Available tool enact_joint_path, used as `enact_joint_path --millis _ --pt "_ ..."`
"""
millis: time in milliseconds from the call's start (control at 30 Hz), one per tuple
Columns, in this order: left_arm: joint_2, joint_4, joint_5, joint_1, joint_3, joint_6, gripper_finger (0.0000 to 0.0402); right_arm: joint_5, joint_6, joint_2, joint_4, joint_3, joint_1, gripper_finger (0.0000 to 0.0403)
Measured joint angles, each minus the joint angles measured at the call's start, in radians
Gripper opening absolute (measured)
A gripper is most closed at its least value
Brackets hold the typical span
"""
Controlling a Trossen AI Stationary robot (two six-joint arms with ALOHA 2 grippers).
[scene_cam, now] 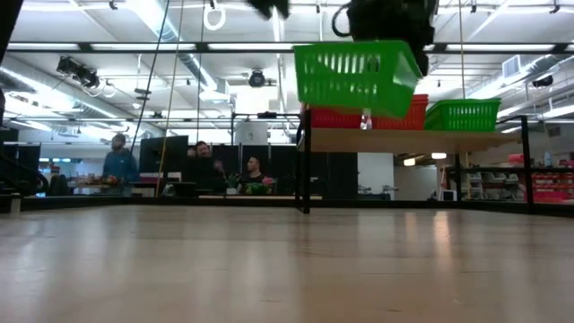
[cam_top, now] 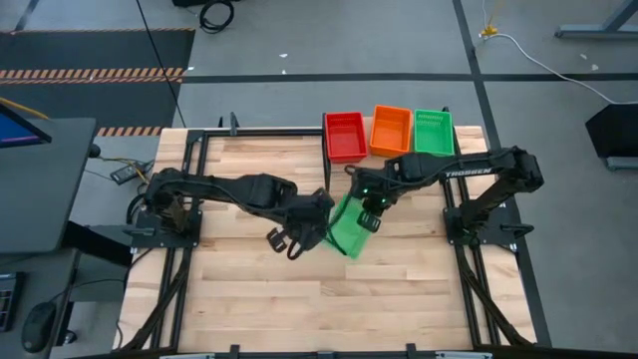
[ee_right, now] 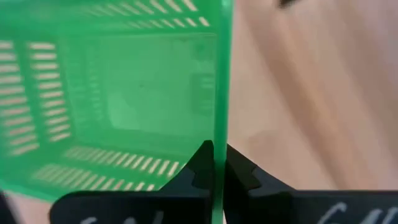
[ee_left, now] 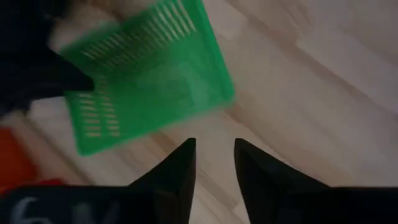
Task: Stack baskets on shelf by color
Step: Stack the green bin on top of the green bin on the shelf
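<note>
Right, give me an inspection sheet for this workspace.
Surface: light-wood table, bare in front.
Job's things: shelf carries red baskets, orange baskets and green baskets; another green basket is held tilted in the air.
Clutter: nothing seen.
Grippers: right gripper is shut on that basket's wall; left gripper is open and empty beside it.
Cables: black and white leads lie on the floor.
Surroundings: people stand behind the table.

You have baskets: red [cam_top: 345, 136], orange [cam_top: 390, 130], green [cam_top: 434, 132]; a slotted green basket [cam_top: 350, 225]; pale wood table [cam_top: 299, 289].
</note>
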Motion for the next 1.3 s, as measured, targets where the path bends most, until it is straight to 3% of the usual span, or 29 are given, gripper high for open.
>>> enact_joint_path --millis 233,467,700,833,933,1067,1300 --pt "-0.027 -0.020 -0.016 0.023 0.147 -0.131 0.0144 0.028 -0.077 -0.074 -0.038 -0.001 -0.062 0.0013" --pt "-0.045 0.012 0.003 0.103 0.214 -0.263 0.0149 0.074 -0.297 -0.196 -0.124 0.008 -0.173 0.0012" --pt "-0.050 0.015 0.126 0.178 0.213 -0.353 0.0149 0.194 -0.440 -0.195 -0.305 0.228 -0.295 0.0012" --pt "-0.045 -0.006 0.169 0.215 0.199 -0.333 0.0142 0.159 -0.481 -0.142 -0.425 0.395 -0.368 0.0012" --pt "-0.048 -0.022 0.177 0.239 0.199 -0.313 0.0133 0.195 -0.524 -0.140 -0.508 0.509 -0.438 0.0012" --pt "-0.047 -0.015 0.223 0.275 0.200 -0.306 0.0124 0.183 -0.611 -0.124 -0.503 0.564 -0.512 0.0012" --pt "-0.047 -0.051 0.288 0.331 0.200 -0.288 0.0112 0.256 -0.749 -0.118 -0.505 0.561 -0.648 0.0012"
